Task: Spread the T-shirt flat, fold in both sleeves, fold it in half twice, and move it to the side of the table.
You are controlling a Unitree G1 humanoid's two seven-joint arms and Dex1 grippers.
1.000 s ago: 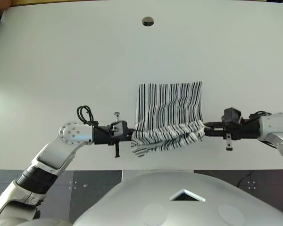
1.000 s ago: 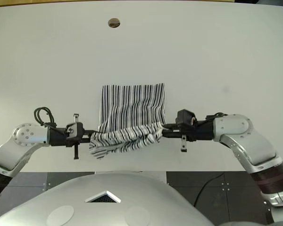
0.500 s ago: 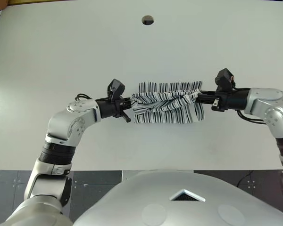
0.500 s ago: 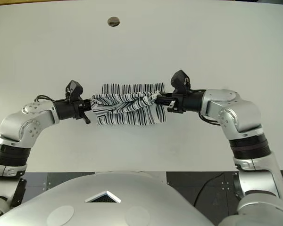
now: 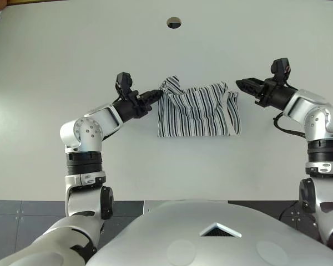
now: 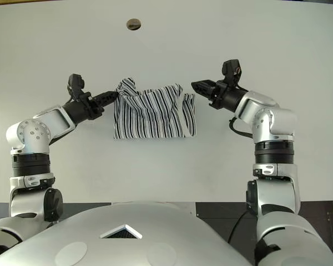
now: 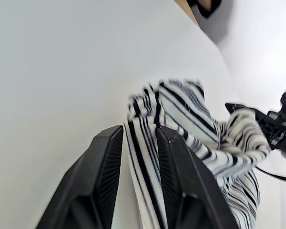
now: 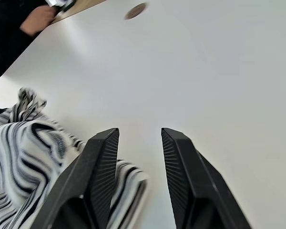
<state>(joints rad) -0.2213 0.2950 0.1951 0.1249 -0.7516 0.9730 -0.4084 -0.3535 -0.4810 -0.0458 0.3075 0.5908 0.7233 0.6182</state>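
The black-and-white striped T-shirt (image 5: 194,111) lies folded into a rough rectangle in the middle of the white table (image 5: 61,50). Its far left corner stands up in a small peak. My left gripper (image 5: 155,94) is at that corner; in the left wrist view a strip of the T-shirt (image 7: 143,143) runs between its fingers (image 7: 107,162), which are partly open. My right gripper (image 5: 240,84) hovers just off the shirt's far right corner, open and holding nothing. In the right wrist view the T-shirt (image 8: 28,138) lies slack beside the fingers (image 8: 102,162).
A round cable hole (image 5: 173,23) sits in the table far behind the shirt. Bare tabletop extends on both sides and in front, down to the near edge (image 5: 155,198).
Both grippers carried the shirt's near edge away from me and over its far edge, folding it in half. The right gripper has let go and is just clear of the shirt.
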